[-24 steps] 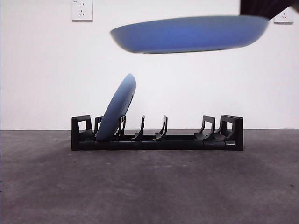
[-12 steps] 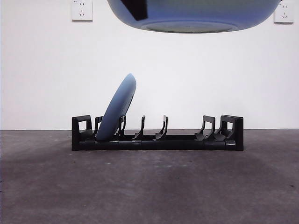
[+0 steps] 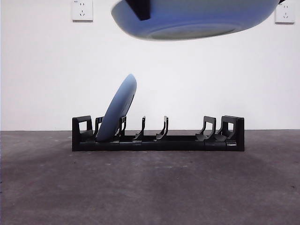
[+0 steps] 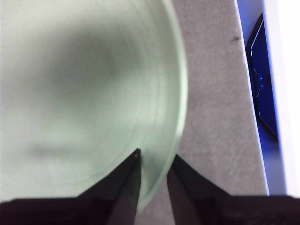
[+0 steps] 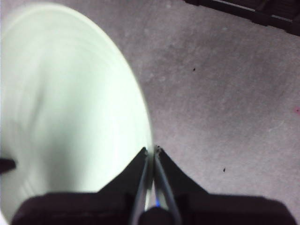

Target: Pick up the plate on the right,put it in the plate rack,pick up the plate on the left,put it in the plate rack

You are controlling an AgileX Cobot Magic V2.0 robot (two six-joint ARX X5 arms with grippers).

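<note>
Grey table: right gripper clamps and left gripper closes on raised plate above plate rack.

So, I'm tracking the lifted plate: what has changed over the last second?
The raised plate rose and came nearer the camera, now tipping slightly; a second gripper appeared on its rim. Left gripper and right gripper both sit at its rim. The racked plate and plate rack stayed put.
</note>
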